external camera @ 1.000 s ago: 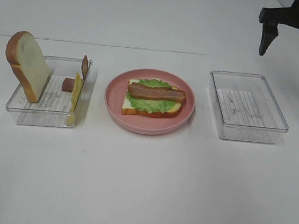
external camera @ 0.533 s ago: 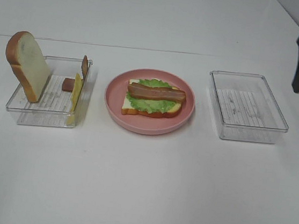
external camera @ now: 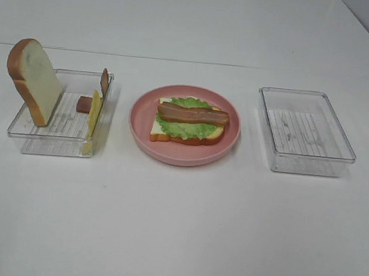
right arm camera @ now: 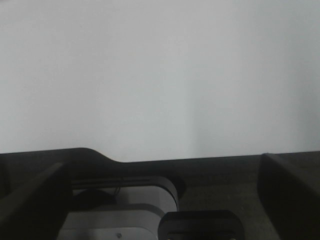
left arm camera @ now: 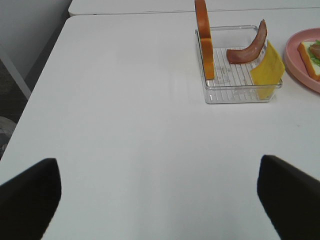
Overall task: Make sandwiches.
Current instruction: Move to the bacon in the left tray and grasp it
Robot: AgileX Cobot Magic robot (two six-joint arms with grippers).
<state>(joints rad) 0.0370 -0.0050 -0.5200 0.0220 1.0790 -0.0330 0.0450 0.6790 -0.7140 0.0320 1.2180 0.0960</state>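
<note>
On the pink plate (external camera: 181, 152) lies a partly built sandwich (external camera: 187, 122): a white bread slice, green lettuce and a reddish-brown meat strip (external camera: 193, 115) on top. A clear tray (external camera: 56, 138) to its left holds an upright bread slice (external camera: 34, 81), a yellow cheese square (external camera: 94, 113) and another meat strip (external camera: 104, 81). The left wrist view shows the same bread (left arm camera: 205, 40), meat (left arm camera: 247, 47) and cheese (left arm camera: 267, 67) far ahead of my left gripper (left arm camera: 160, 200), which is open and holds nothing. My right gripper (right arm camera: 160, 200) is open over the table's edge, away from the food. Neither gripper shows in the high view.
A second clear tray (external camera: 305, 132) stands to the right of the plate. The white table (external camera: 174, 230) stretches toward the front. In the right wrist view, grey equipment (right arm camera: 125, 215) sits beyond the table's edge.
The right gripper, seen at the upper right of the high view a second ago, has drawn off to the right and left that view. The food and trays have not moved.
</note>
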